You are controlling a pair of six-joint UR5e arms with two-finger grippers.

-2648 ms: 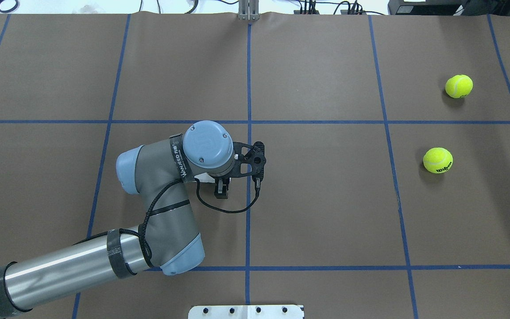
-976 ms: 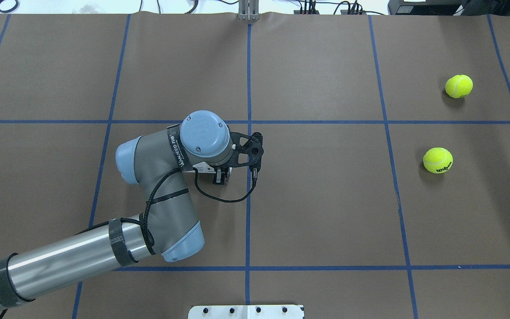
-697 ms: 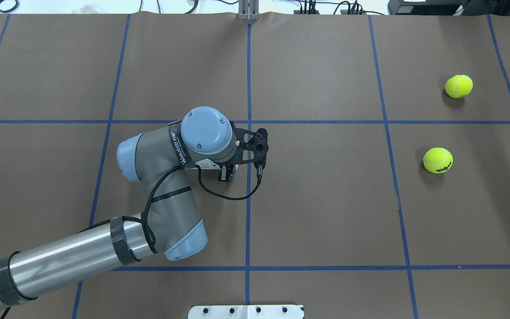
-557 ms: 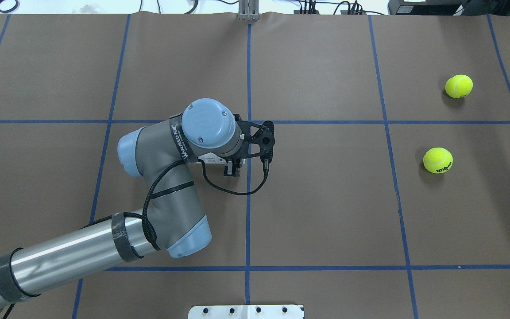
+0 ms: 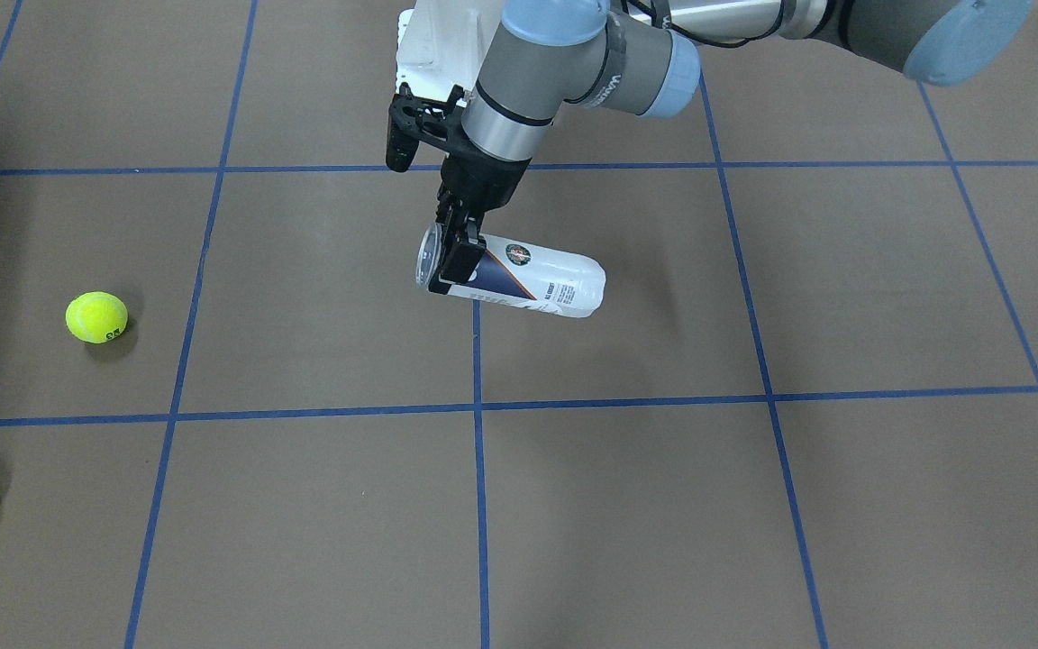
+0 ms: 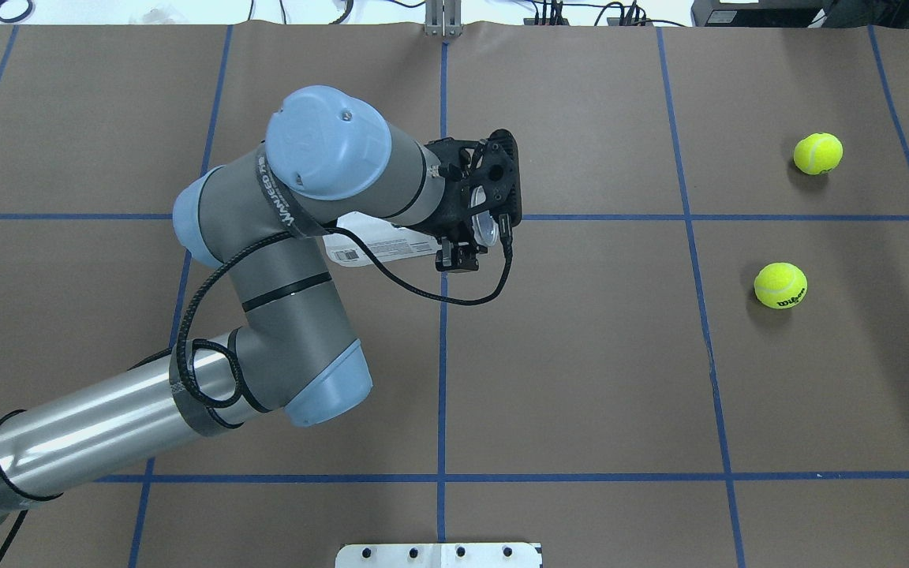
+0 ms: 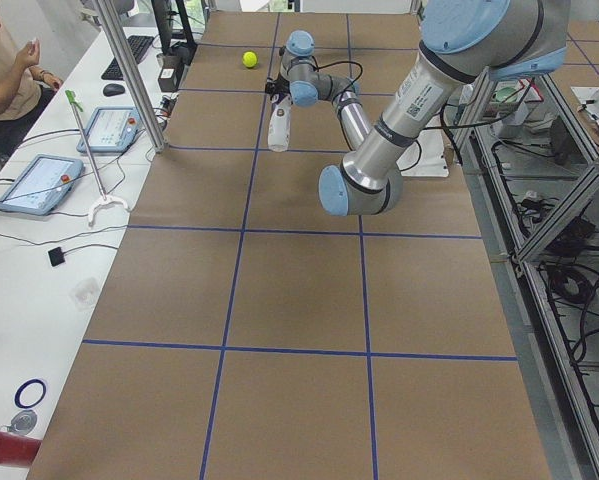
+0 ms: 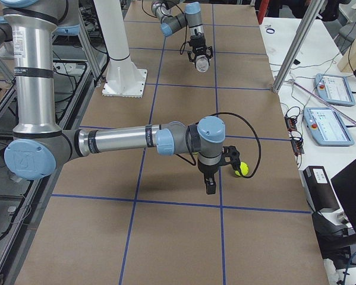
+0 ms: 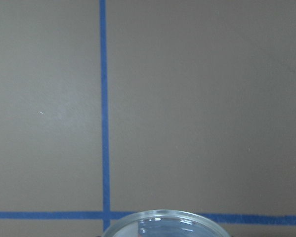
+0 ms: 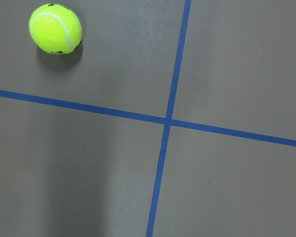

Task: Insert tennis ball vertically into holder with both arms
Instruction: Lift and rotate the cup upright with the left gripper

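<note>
My left gripper (image 5: 454,257) is shut on the holder (image 5: 528,279), a clear tube with a navy-and-white label, just behind its open metal rim. The tube hangs roughly level above the table, and also shows in the overhead view (image 6: 375,246) under the wrist and in the left wrist view (image 9: 162,224). Two yellow tennis balls (image 6: 818,153) (image 6: 780,285) lie on the table's right side. My right gripper (image 8: 210,185) hangs above the table beside one ball (image 8: 243,169); I cannot tell whether it is open. That gripper's wrist view shows a ball (image 10: 55,28).
The table is brown paper with blue tape grid lines. The white pedestal base (image 6: 439,554) sits at the near middle edge. Tablets (image 8: 331,89) and cables lie on the side bench. A person (image 7: 9,70) sits at the far left.
My left arm has risen and swung away from the robot with the tube in its gripper. The wrist has turned, so the label now shows. The balls have not moved.
</note>
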